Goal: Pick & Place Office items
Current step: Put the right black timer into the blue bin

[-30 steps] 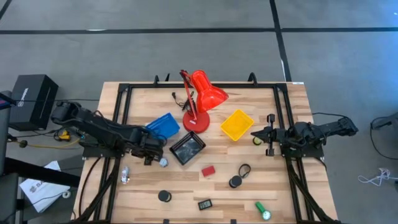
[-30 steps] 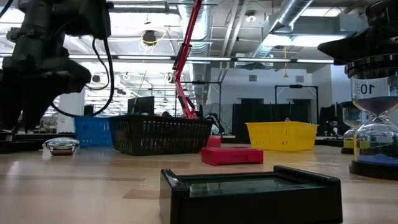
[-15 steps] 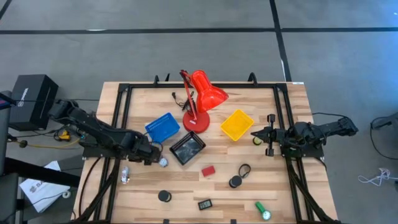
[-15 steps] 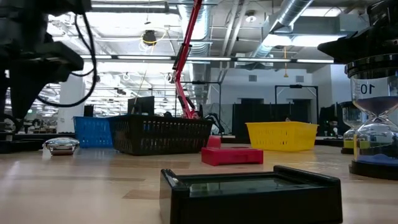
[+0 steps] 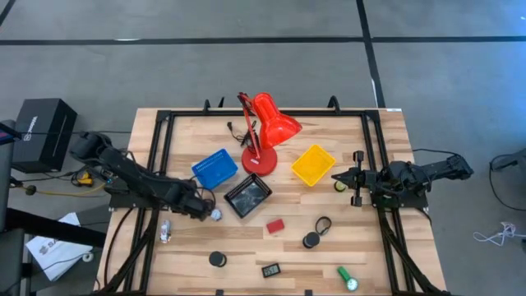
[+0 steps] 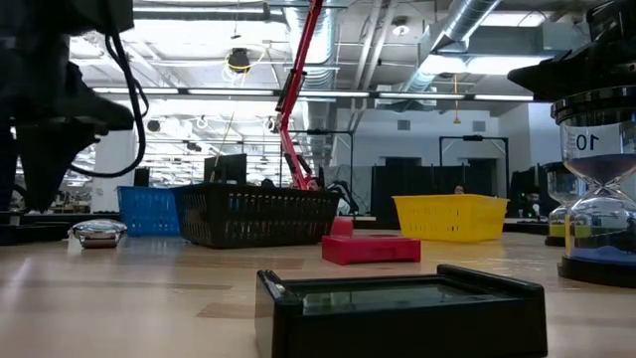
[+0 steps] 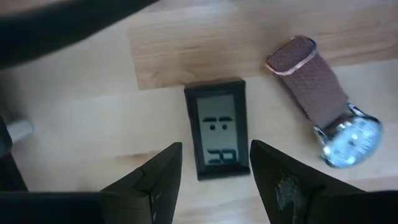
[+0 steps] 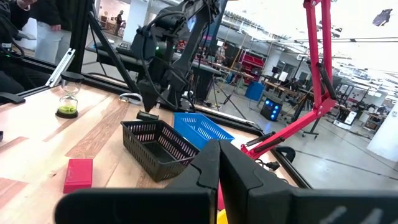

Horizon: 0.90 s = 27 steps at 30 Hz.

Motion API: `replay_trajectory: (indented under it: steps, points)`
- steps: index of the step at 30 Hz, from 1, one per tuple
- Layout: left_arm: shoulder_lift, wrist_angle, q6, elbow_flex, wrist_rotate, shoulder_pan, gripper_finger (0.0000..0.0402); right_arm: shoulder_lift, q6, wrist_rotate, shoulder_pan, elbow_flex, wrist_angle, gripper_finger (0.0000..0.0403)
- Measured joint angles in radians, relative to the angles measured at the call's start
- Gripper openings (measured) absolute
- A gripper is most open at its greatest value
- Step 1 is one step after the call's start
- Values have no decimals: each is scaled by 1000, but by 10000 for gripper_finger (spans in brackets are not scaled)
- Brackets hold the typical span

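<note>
Fingers spread on the left gripper [image 7: 211,180], hovering low over a small black digital clock [image 7: 217,136] lying flat on the wood, nothing held. Just beside the clock lies a wristwatch [image 7: 331,111] with a brown strap. Both sit near the black tray [image 5: 248,196], on its blue-tray side, though the overhead view there is murky. Right gripper [image 5: 359,189] waits pinched shut, beside the yellow tray [image 5: 313,164].
</note>
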Motion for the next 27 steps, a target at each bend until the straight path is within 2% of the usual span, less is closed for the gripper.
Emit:
replay_trajectory:
  steps: [11,23,27]
  points:
    - [99,34,30,-3,0,0,186,0,0,0,0,0,2,0]
    - [61,42,58,-2,-18,-1,185,0,0,2,0,0,4,0]
    - [66,69,76,-23,-11,-1,173,0,0,2,0,0,4,0]
